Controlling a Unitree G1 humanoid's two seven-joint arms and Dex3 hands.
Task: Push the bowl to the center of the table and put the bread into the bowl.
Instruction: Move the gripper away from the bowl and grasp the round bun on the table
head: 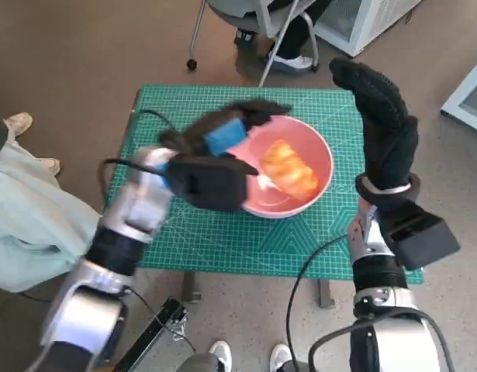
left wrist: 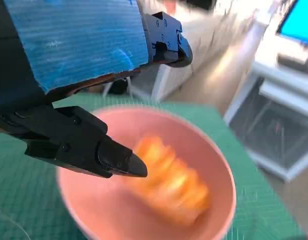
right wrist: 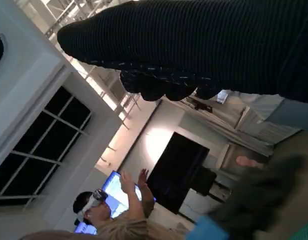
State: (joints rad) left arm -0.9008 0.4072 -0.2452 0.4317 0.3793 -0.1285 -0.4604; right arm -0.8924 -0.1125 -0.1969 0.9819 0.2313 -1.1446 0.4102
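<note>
We are seeing a round pink plastic bowl (head: 288,174) sitting near the middle of the worktop (head: 222,248), which is covered by a green gridded cutting mat. A golden-orange piece of bread (head: 290,167) is lying inside the bowl, blurred in the left wrist view. Our black left hand with blue tape over its back (head: 215,151) is hovering over the bowl's rim on the side toward the worktop's left edge, its fingers (left wrist: 101,145) spread apart and gripping nothing. Our right hand in the black knitted glove (head: 385,132) is standing upright above the worktop's right edge, fingers extended and empty, apart from the bowl. A person with raised hands (right wrist: 118,210) is showing in the right wrist view.
</note>
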